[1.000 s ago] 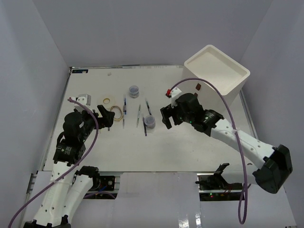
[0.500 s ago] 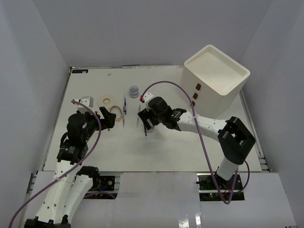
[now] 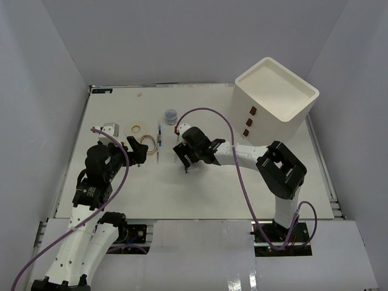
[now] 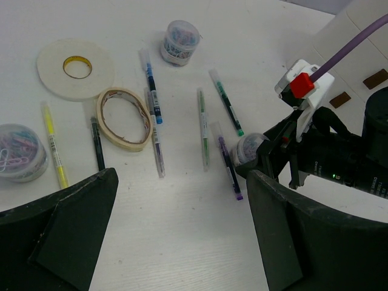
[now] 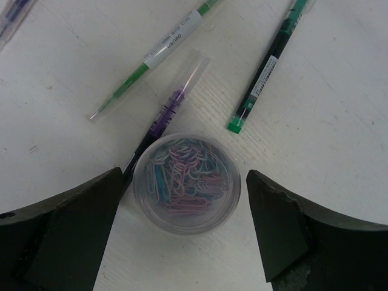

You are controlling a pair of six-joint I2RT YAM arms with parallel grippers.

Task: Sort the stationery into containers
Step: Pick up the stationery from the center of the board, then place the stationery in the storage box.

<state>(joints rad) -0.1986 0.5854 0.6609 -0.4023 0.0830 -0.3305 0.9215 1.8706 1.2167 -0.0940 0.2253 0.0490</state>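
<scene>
My right gripper [image 3: 185, 155] is open and low over a small clear jar of coloured paper clips [image 5: 187, 182], which stands between its fingers [image 5: 66, 230] without touching them. A purple pen [image 5: 162, 121] runs under the jar's left edge, with two green pens [image 5: 151, 57] beyond. My left gripper [image 3: 137, 150] is open and empty above bare table [image 4: 182, 176]. In its view lie a white tape ring [image 4: 76, 68], a tan tape loop [image 4: 124, 117], several pens [image 4: 151, 85], a second jar [image 4: 180, 41] and a third jar [image 4: 18, 151]. The white drawer box [image 3: 276, 97] stands at the far right.
The box's three dark red handles [image 3: 248, 121] face the table's middle. My right arm [image 3: 242, 154] stretches leftward across the table with its purple cable [image 3: 224, 118] looping above it. White walls enclose the table on three sides.
My right gripper has swung left from near the box to over the middle jar and lowered around it. The left gripper has barely shifted.
</scene>
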